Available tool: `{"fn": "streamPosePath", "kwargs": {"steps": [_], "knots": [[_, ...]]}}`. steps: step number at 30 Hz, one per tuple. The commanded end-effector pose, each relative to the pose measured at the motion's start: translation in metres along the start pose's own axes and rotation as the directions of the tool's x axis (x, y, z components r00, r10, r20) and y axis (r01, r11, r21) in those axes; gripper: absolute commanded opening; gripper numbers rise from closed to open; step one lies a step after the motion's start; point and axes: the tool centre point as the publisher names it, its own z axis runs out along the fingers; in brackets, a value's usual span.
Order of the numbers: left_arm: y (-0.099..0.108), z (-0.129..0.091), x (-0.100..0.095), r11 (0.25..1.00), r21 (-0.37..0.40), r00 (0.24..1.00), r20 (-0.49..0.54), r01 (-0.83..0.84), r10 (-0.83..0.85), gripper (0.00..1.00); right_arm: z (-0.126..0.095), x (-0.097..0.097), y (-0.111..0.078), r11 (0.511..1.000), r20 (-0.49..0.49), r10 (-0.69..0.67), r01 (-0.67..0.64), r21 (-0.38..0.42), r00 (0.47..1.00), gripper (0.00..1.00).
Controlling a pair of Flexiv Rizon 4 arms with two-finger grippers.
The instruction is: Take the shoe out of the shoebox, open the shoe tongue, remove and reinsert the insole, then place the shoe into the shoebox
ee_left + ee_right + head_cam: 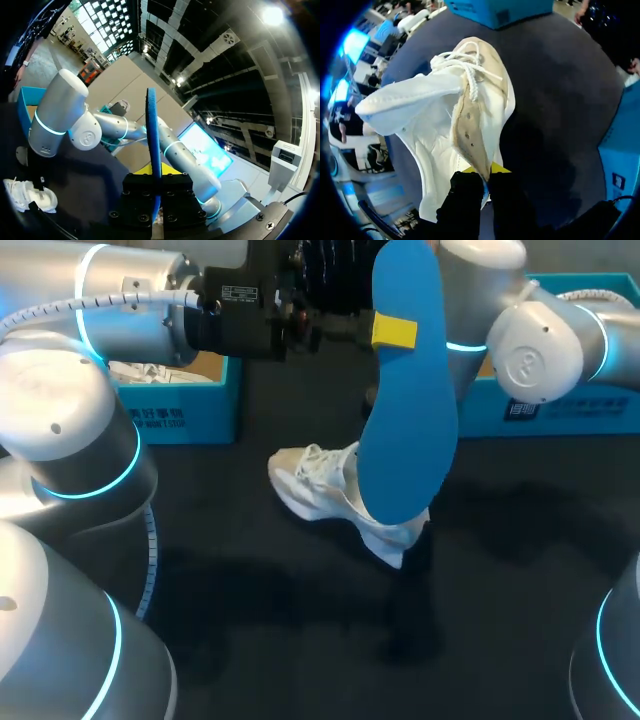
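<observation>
Although the insole (405, 420) hides the right gripper (482, 175) in head view, right wrist view shows it clamped on the shoe (445, 115) heel | left gripper (154, 172) pinches insole edge-on above shoe

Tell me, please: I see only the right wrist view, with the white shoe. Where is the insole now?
Observer: The left hand holds the insole upright in the air, apart from the shoe.
Operator: Is that hand shut on it?
Observer: Yes, the left wrist view shows it edge-on, gripped from both sides.
Operator: Is the shoebox on the left arm's side empty?
Observer: No, the head view shows something white inside it.
</observation>
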Motion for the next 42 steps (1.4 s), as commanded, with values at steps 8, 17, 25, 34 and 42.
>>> {"fn": "streamPosePath", "kwargs": {"steps": [8, 17, 25, 34, 42], "knots": [[0.000, 0.001, 0.000, 1.000, 0.001, 1.000, -0.001, 0.000, 0.000, 0.00, -0.002, 0.005, -0.013, 0.939, -0.048, 0.324, -0.327, -0.104, 0.945, 0.00], [0.000, 0.001, 0.000, 1.000, 0.001, 1.000, -0.001, 0.000, 0.000, 0.00, 0.005, 0.018, -0.009, 0.854, -0.020, 0.499, -0.496, -0.159, 0.866, 0.00], [0.000, 0.001, 0.000, 1.000, 0.001, 1.000, -0.001, 0.000, 0.000, 0.00, 0.015, 0.029, 0.003, 0.823, -0.010, 0.545, -0.537, -0.186, 0.839, 0.00], [0.000, 0.001, 0.000, 1.000, 0.001, 1.000, -0.001, 0.000, 0.000, 0.00, 0.023, 0.027, 0.005, 0.741, -0.053, 0.636, -0.629, -0.236, 0.770, 0.00], [0.000, 0.001, 0.000, 1.000, 0.001, 1.000, -0.001, 0.000, 0.000, 0.00, 0.032, 0.022, 0.013, 0.717, -0.073, 0.657, -0.651, -0.247, 0.751, 0.00]]}}
